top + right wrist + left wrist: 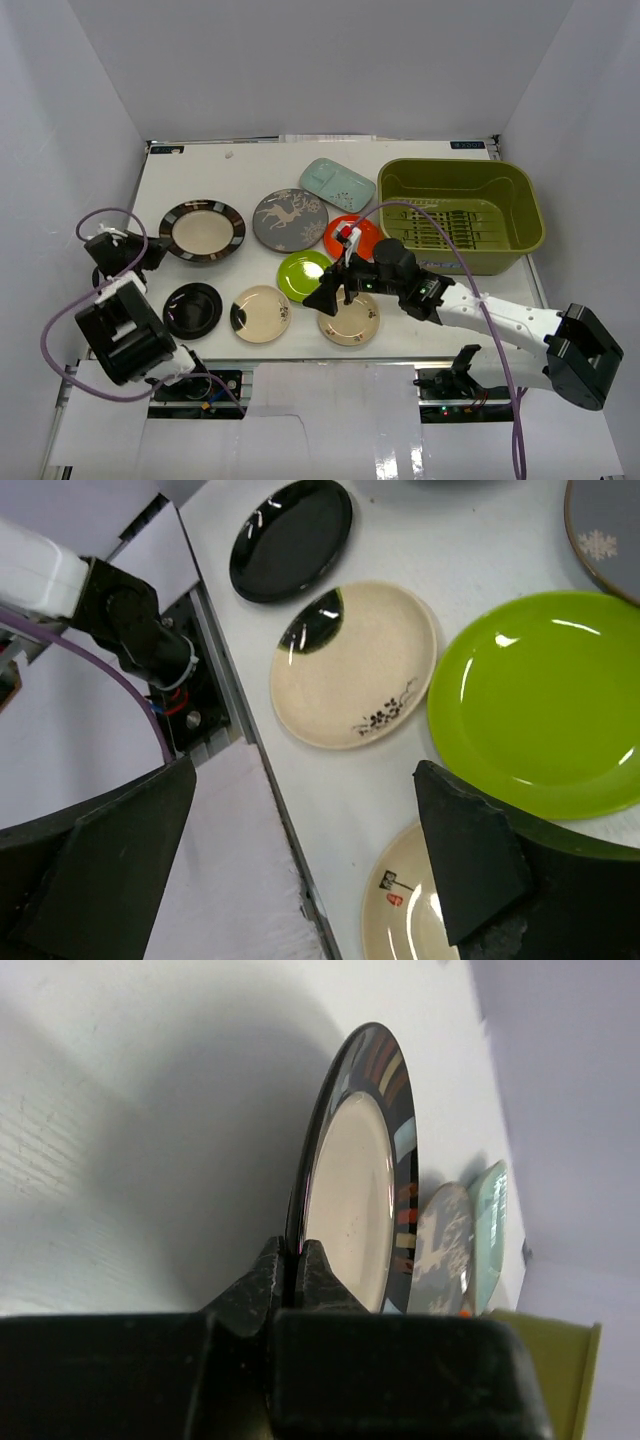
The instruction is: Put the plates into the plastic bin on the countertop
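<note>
My left gripper [152,256] [296,1251] is shut on the left rim of a dark-rimmed plate with a cream centre [203,230] [350,1195]. The right gripper [337,285] [305,810] hangs open over the plates on the countertop, its right finger [470,865] above a cream plate [350,320] [400,920]. Close by lie a lime green plate [303,274] [540,700], a cream plate with a black patch [260,313] [355,665], a black plate [192,308] [290,538], a grey deer plate [290,219], a teal oblong plate [337,184] and an orange-red plate [352,232]. The olive plastic bin [530,215] stands at the right.
Pale grey walls [80,120] close in the countertop on three sides. Purple cables [60,320] loop beside the left arm, and another cable crosses the bin's near wall. The table's front rail [215,670] lies clear of the right gripper's left finger.
</note>
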`<act>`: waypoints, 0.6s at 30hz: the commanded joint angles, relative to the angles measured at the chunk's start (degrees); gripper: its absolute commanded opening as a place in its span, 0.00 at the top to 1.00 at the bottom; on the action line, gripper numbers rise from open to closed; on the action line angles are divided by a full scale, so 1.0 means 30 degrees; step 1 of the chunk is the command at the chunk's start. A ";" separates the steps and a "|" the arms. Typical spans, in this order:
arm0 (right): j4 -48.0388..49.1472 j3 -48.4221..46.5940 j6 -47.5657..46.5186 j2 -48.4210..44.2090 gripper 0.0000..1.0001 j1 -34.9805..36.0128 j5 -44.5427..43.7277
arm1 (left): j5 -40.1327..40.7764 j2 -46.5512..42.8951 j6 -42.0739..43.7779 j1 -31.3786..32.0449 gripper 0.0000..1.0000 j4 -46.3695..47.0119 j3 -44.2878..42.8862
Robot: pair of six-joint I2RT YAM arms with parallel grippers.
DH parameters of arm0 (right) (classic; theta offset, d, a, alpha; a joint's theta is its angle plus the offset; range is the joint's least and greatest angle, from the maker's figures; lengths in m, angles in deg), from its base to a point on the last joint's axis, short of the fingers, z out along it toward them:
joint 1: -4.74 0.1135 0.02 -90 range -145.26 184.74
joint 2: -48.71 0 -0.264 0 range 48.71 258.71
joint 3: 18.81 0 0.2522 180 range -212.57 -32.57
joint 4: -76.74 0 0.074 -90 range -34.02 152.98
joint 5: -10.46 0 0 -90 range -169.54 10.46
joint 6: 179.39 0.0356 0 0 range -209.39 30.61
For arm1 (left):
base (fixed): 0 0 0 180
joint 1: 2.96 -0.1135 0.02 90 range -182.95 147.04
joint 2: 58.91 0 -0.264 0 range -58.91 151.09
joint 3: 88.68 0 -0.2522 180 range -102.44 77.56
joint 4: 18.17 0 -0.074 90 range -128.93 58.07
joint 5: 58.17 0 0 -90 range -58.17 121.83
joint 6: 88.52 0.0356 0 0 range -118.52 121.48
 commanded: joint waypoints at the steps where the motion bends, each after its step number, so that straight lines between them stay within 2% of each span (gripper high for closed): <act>1: 0.0392 -0.2030 0.0159 0.0667 0.02 0.0159 0.0263 | -0.0212 -0.4747 -0.4470 0.0028 1.00 0.3277 0.0371; 4: 0.0158 -0.3348 0.0920 0.1547 0.10 0.0130 -0.0292 | -0.0125 -0.7495 -0.5533 0.1021 1.00 0.3516 0.0666; 7: 0.0128 -0.4753 0.1682 0.2250 0.10 -0.0249 -0.0849 | -0.0035 -0.9260 -0.4838 0.2807 1.00 0.2441 0.0173; 12: 0.0245 -0.6691 0.2824 0.3624 0.10 -0.2005 -0.0471 | -0.1557 -1.0642 -0.4247 0.5735 1.00 0.1701 0.0402; 14: 0.0594 -0.7015 0.3731 0.4153 0.10 -0.3497 0.0494 | -0.2903 -1.0876 -0.4277 0.6179 1.00 0.1904 0.0666; 18: 0.1153 -0.6900 0.4349 0.4741 0.10 -0.5375 0.1287 | -0.4691 -1.1463 -0.5413 0.7261 1.00 0.4121 0.1397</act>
